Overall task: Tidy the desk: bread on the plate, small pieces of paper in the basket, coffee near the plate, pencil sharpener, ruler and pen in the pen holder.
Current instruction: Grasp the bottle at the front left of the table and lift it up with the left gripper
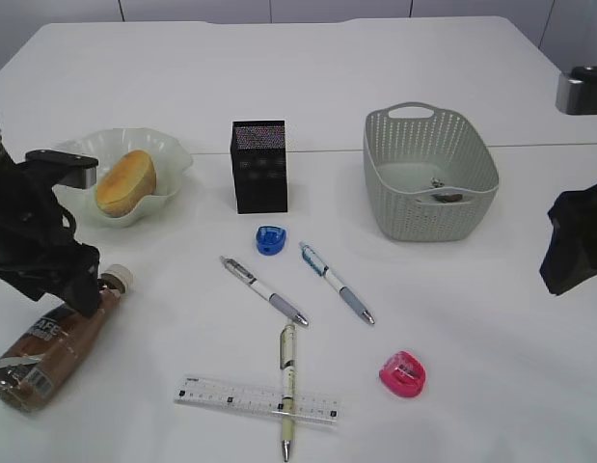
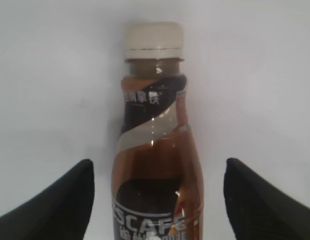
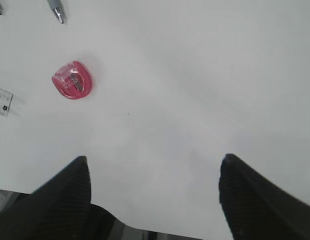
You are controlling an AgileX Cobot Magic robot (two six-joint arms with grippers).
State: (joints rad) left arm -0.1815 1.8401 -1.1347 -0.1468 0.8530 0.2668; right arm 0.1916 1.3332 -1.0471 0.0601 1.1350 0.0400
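The coffee bottle (image 2: 156, 145) lies on its side on the counter (image 1: 472, 318) between the left tool's (image 2: 157, 200) spread jaws, not gripped, a little short of the plate (image 1: 173, 159). The bread (image 1: 125, 181) sits on the plate. Pens (image 1: 264, 289), ruler (image 1: 255, 400) and both sharpeners (image 1: 403, 374) lie outside the pen holder (image 1: 258, 166). The right tool (image 3: 155, 200) hangs open, empty.

A coffee bottle (image 2: 156, 150) with a cream cap (image 2: 154, 41) lies on the white surface (image 2: 49, 90), cap pointing away from the camera. The left gripper (image 2: 156, 200) has its two dark fingers (image 2: 59, 205) spread wide on either side of the bottle's body, clear of it.
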